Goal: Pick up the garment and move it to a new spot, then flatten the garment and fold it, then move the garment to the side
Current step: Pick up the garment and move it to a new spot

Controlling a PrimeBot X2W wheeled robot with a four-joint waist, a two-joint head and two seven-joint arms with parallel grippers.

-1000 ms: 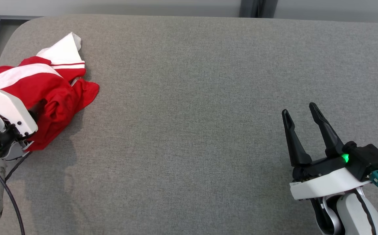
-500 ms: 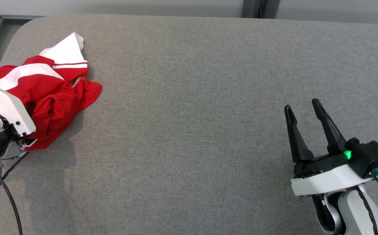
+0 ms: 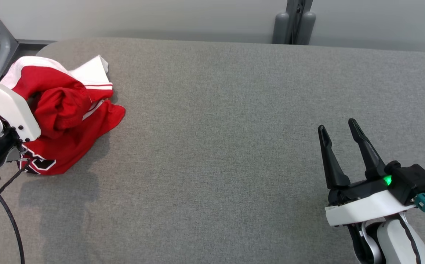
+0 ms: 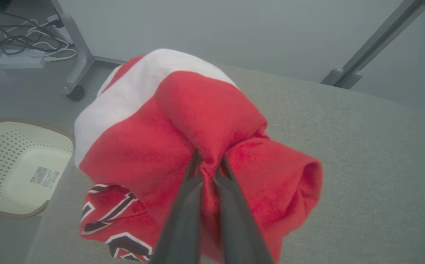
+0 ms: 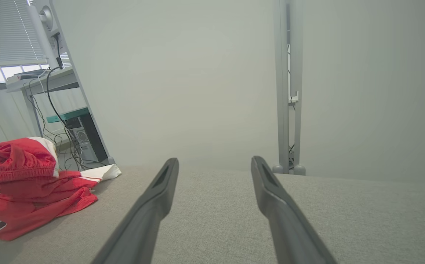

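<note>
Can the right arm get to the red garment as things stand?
Probably, though it's a long way: bare table lies between the open right end effector and the garment, which the left end effector grips.

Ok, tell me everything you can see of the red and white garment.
The garment is red, soft knit-looking cloth with broad white panels, thin red stripes on the white, and a dark-and-white printed design near one edge. It is crumpled in a heap at the left end of the grey padded table, near its rounded corner. The left gripper is shut on a red fold, which bunches up around it; the lower part rests on the table.
</note>
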